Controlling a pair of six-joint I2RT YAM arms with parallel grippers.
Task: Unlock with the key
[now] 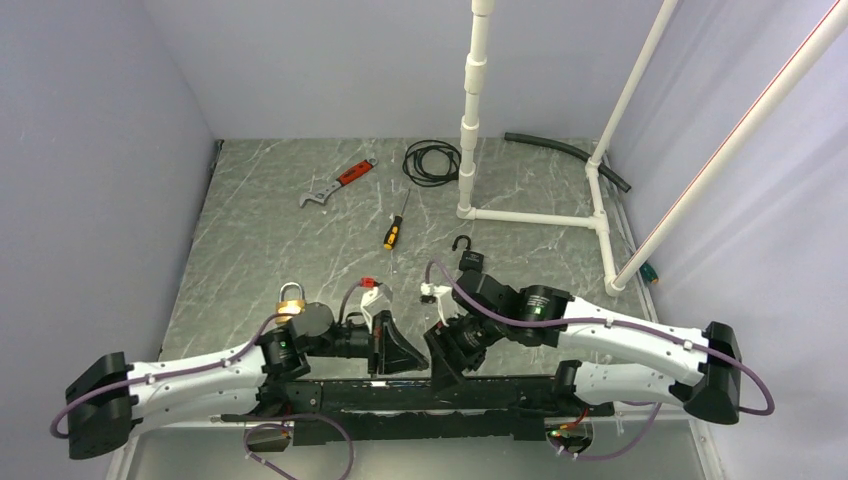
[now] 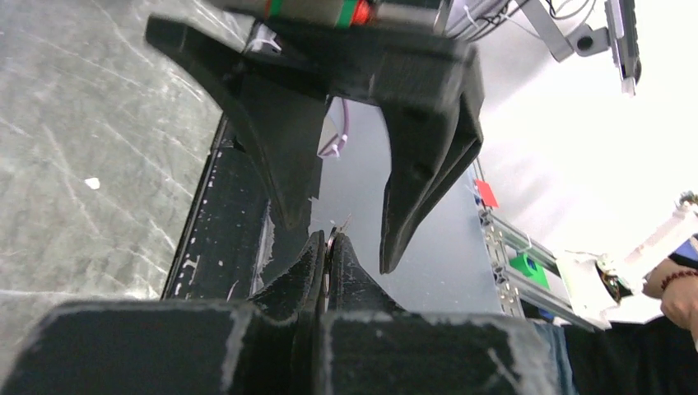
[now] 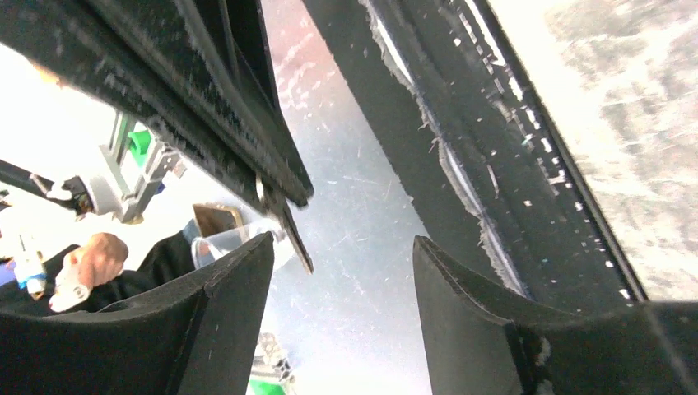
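Observation:
My left gripper [image 1: 418,360] [image 2: 328,243] is shut on a thin metal key [image 2: 332,247], whose edge shows between the fingertips. My right gripper [image 1: 441,364] [image 3: 342,263] is open and empty, facing the left one tip to tip above the black base rail [image 1: 430,395]. In the left wrist view its two spread fingers [image 2: 284,140] hang just beyond the key. In the right wrist view the key's dark blade [image 3: 295,237] pokes out near my left finger. A brass padlock [image 1: 291,297] lies on the table behind the left arm. A black padlock [image 1: 470,260] with raised shackle lies behind the right wrist.
A red-handled wrench [image 1: 337,185], a screwdriver [image 1: 396,225] and a coil of black cable [image 1: 432,160] lie mid-table. A white PVC pipe frame [image 1: 470,130] and a black hose [image 1: 565,150] stand at the back right. Grey walls close in both sides.

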